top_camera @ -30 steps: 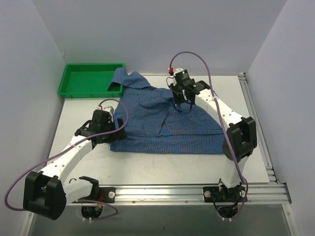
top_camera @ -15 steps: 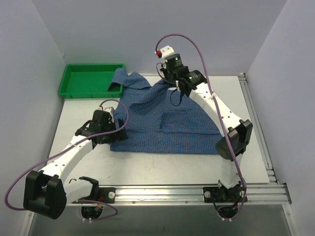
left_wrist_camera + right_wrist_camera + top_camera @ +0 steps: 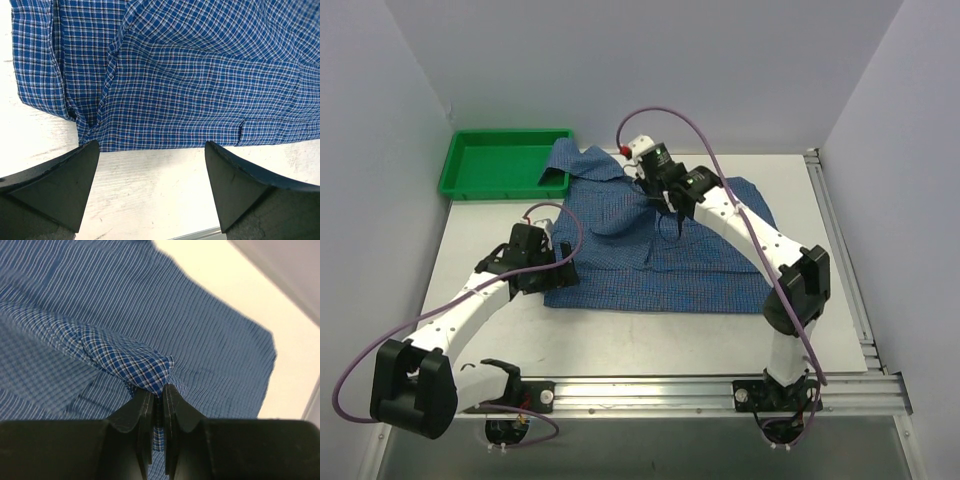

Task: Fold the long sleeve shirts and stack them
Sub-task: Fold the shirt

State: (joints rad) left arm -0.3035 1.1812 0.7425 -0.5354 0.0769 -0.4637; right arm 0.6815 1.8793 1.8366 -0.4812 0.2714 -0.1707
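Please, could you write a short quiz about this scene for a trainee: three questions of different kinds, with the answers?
1. True or false: the left gripper is shut on the blue checked shirt.
2. The right gripper pinches: A a sock, B a fold of the shirt, C nothing?
3. Fill in: the tray at the far left is ____.
Key: 1 false, it is open; 2 B; 3 green.

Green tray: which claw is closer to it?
Left. The left gripper hovers open on the near side of the green tray; the right gripper, pinching the shirt, is farther off to its right.
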